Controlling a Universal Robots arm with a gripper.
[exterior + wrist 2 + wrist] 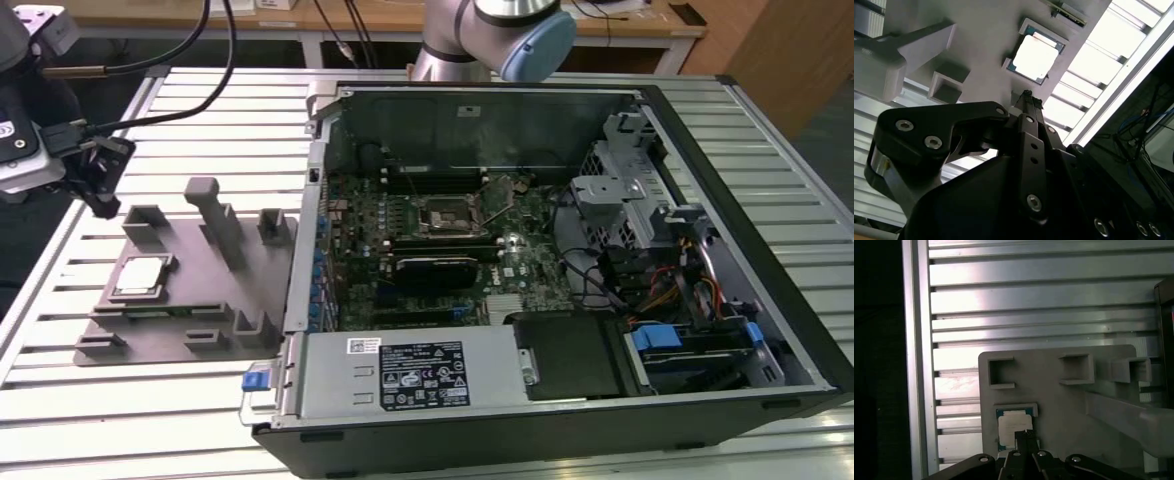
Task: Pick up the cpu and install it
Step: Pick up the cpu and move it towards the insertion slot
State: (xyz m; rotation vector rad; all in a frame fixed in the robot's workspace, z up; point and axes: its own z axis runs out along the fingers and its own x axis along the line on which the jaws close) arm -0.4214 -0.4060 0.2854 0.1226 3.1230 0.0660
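Gripper (1026, 95): fingers pressed together into one narrow tip, nothing held. The second wrist view puts that tip just short of the cpu (1034, 56), apart from it. In the first wrist view the tip overlaps the chip's edge. Cpu: flat square, bright silver top, thin darker border, lying in a framed pocket near the plate's (984, 40) edge on the exterior view's left. Exterior view adds the open case (467, 120) beside the plate, with the socket (441, 215) mid-board.
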